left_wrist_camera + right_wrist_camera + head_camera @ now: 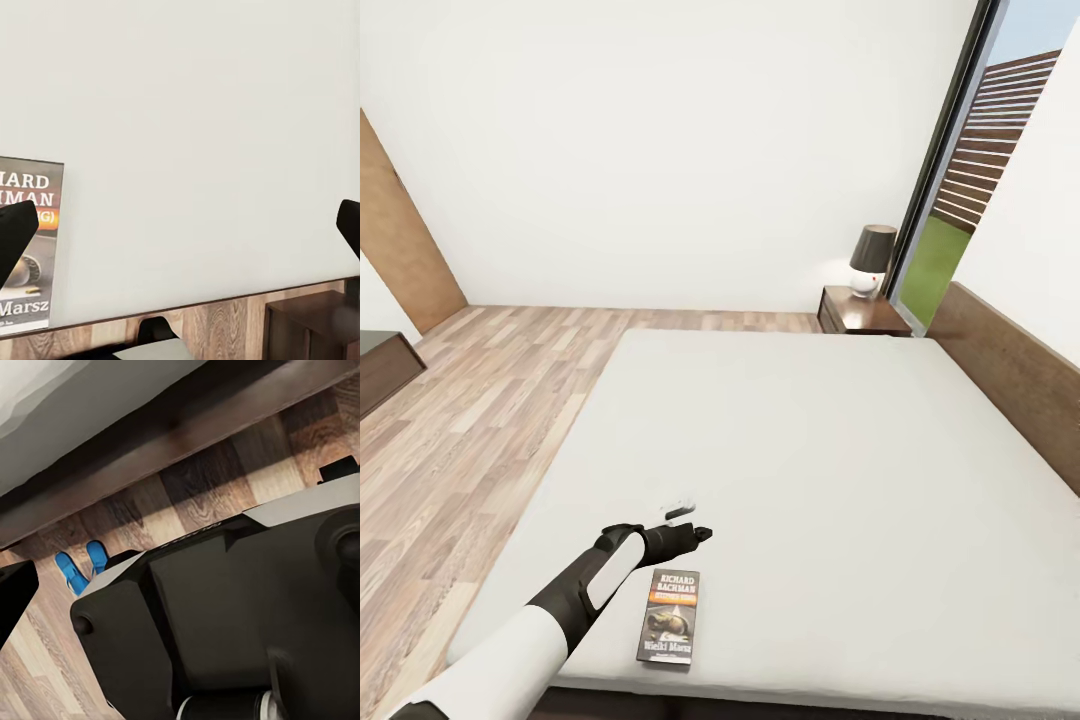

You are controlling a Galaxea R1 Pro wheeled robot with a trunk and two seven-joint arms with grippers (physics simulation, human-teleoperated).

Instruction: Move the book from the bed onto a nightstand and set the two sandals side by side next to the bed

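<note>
Dark-covered book [669, 617] at bed [840, 450] edge

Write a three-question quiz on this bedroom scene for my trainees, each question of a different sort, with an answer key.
1. True or false: the book is already on the nightstand.
2. Multiple choice: what stands on the nightstand? A) a lamp B) a vase C) a clock
3. Short answer: in the right wrist view, what colour are the sandals, and what do they lie on?

Key
1. False: it lies flat on the bed, near the side edge, beside the left gripper.
2. A.
3. Blue; on the wood floor beside the bed frame, close together.
</note>
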